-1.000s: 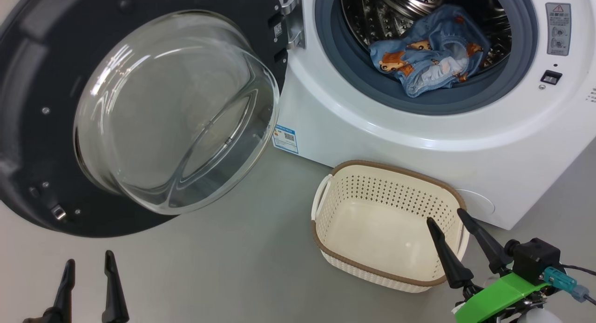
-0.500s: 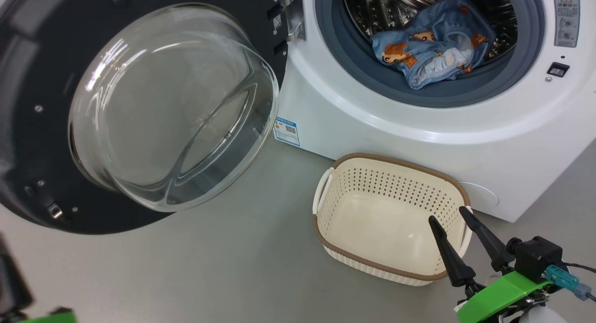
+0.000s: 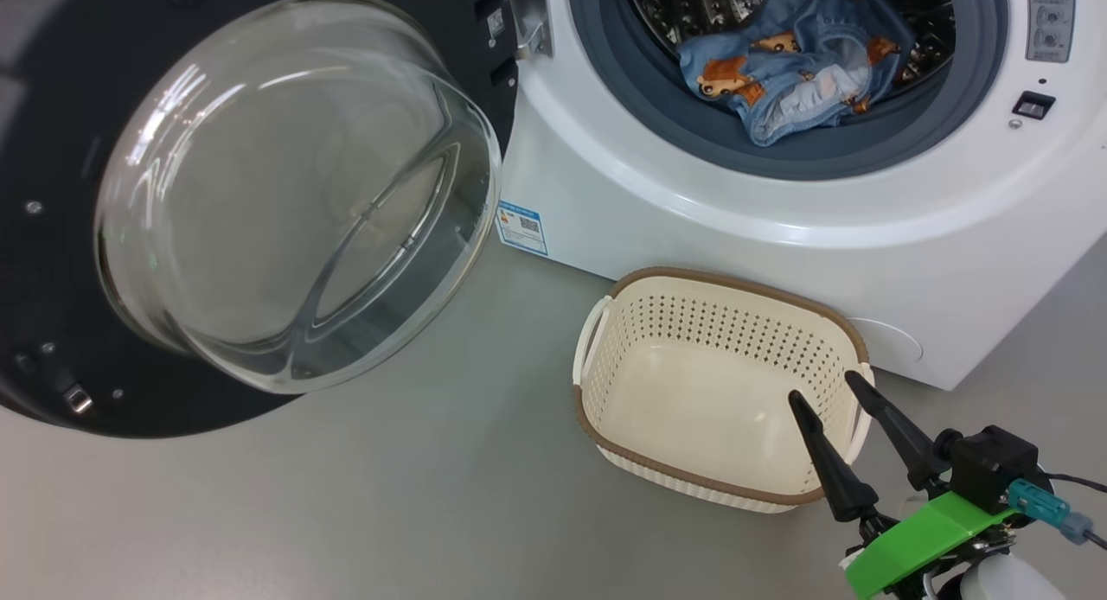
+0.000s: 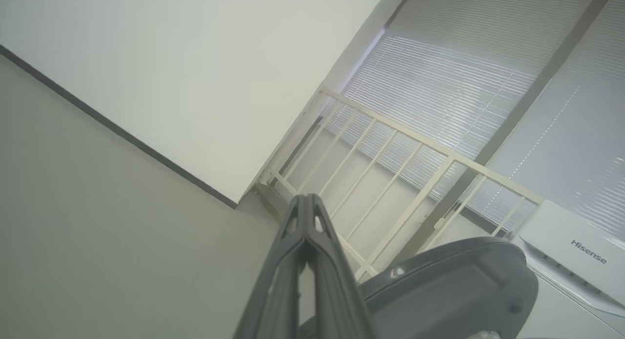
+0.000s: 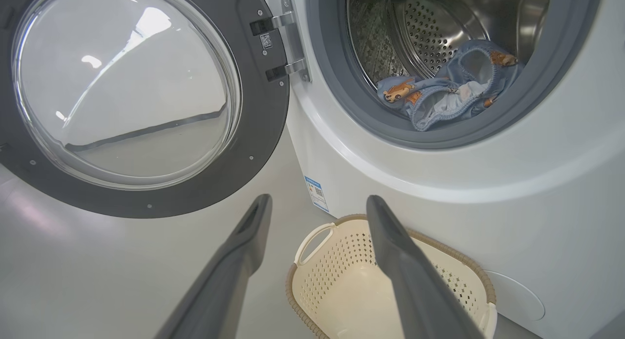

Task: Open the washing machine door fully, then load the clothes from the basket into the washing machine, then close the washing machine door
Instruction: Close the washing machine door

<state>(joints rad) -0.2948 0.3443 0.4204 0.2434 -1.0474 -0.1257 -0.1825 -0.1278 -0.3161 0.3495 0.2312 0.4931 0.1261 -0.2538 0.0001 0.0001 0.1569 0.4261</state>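
The washing machine (image 3: 778, 237) (image 5: 488, 192) stands with its door (image 3: 259, 194) (image 5: 127, 85) swung wide open to the left. The clothes (image 3: 791, 64) (image 5: 449, 90), blue with brown bears, lie inside the drum at its front lip. On the floor before the machine sits the basket (image 3: 718, 488) (image 5: 312, 300), with nothing in it. My right gripper (image 3: 830, 388) (image 5: 317, 202) is open, hovering over the basket's near right rim. In the left wrist view my left gripper (image 4: 305, 200) is shut on nothing, pointing past the door's outer edge (image 4: 454, 285) toward a wall.
Grey floor (image 3: 432, 496) lies between door and basket. The open door fills the upper left of the head view. In the left wrist view, a white railing (image 4: 390, 148), window blinds and a white appliance (image 4: 576, 251) stand beyond the door.
My left gripper has shut and left the head view's lower left corner. The head camera has shifted a little, sliding the scene up and left. The right gripper has stayed over the basket.
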